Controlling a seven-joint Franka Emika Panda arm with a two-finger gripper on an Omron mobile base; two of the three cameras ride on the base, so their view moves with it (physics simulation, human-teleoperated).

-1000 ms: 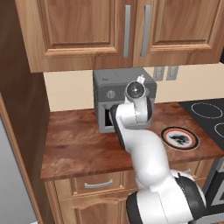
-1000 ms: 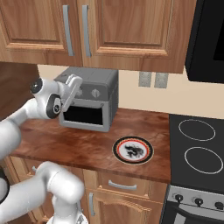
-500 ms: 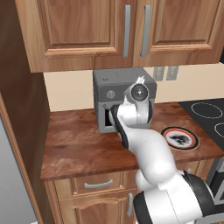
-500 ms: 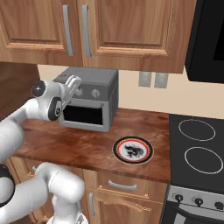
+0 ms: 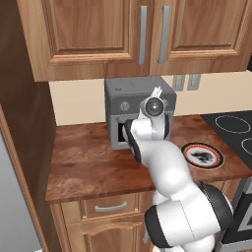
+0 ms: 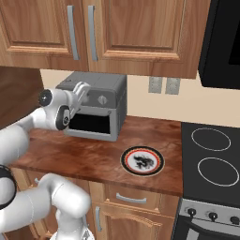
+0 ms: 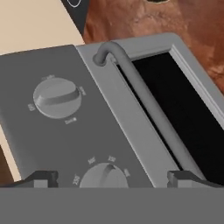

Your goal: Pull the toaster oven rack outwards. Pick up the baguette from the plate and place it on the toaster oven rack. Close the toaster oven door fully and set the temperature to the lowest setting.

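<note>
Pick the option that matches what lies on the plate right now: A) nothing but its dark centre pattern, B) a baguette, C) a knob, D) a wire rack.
A: the plate sits on the counter right of the toaster oven with only its dark printed pattern showing, no loaf on it.
</note>
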